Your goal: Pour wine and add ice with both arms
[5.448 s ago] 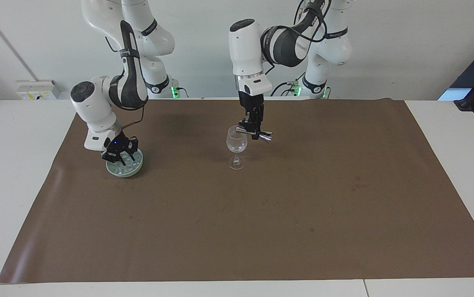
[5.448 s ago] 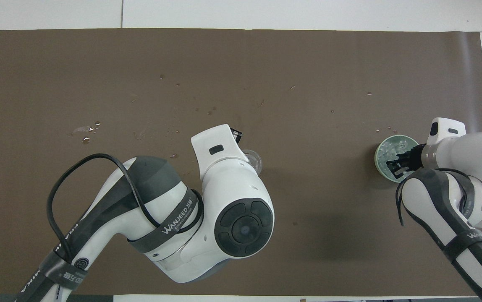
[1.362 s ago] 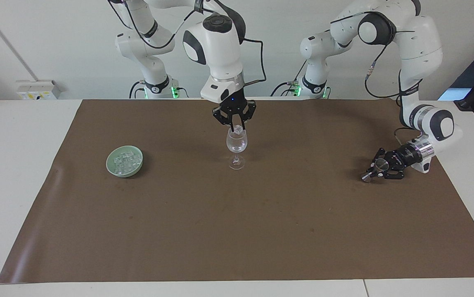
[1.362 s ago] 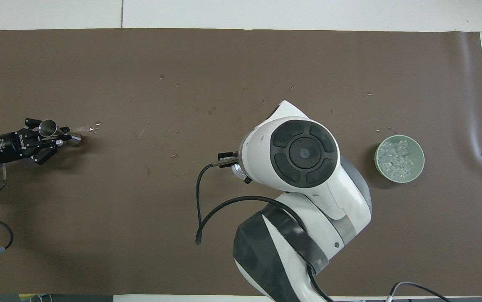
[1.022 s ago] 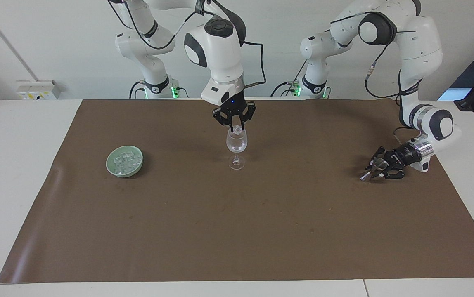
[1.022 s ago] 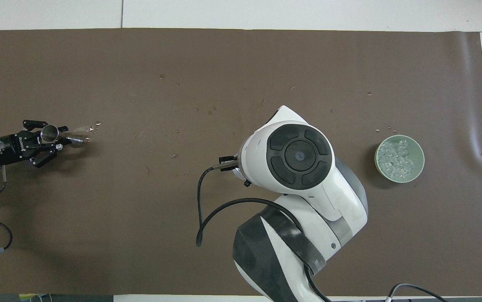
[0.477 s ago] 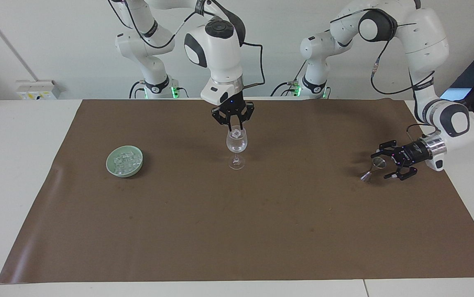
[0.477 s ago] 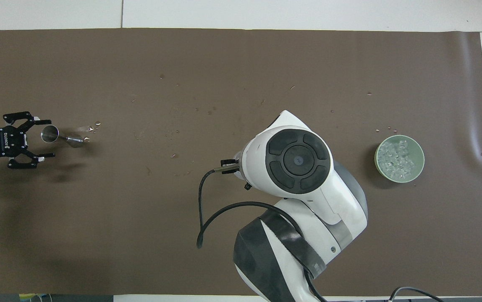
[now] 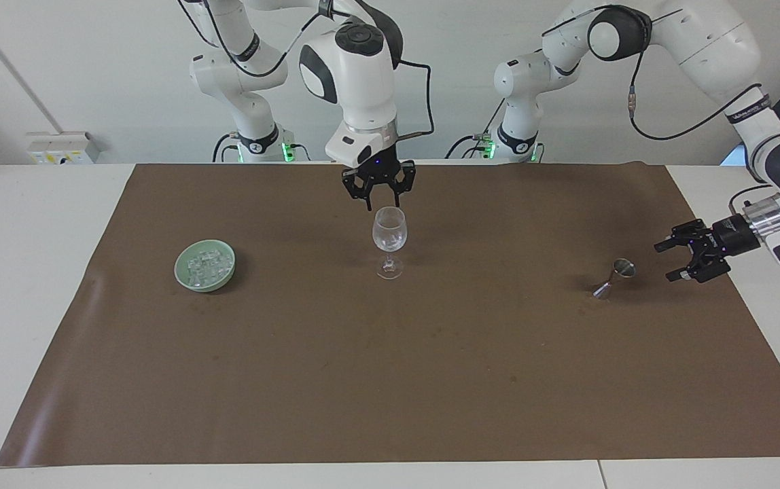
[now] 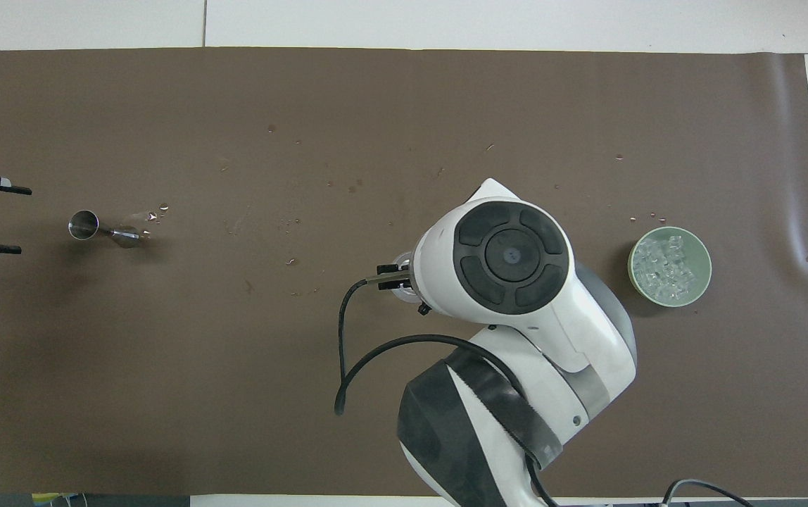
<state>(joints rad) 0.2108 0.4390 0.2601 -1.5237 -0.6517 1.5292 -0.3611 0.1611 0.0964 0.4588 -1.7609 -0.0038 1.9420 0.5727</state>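
A clear wine glass [image 9: 389,236] stands mid-table on the brown mat. My right gripper [image 9: 382,202] hangs open and empty just above its rim. In the overhead view the right arm covers nearly all of the glass. I cannot make out a cube inside the glass. The ice [image 9: 204,262] [image 10: 664,262] lies in a pale green bowl [image 9: 206,287] [image 10: 631,266] toward the right arm's end. A small metal jigger [image 9: 613,279] [image 10: 98,229] stands toward the left arm's end. My left gripper [image 9: 665,263] [image 10: 22,220] is open and empty, apart from the jigger, near the mat's edge.
The brown mat [image 9: 390,380] covers most of the white table. Small drops [image 10: 154,211] lie on it beside the jigger, and more are scattered toward the middle. A black cable [image 10: 341,352] loops off the right arm.
My right gripper has opened, let go of the ice cube over the glass and risen a little. My left gripper has let go of the jigger and drawn back toward the table's end.
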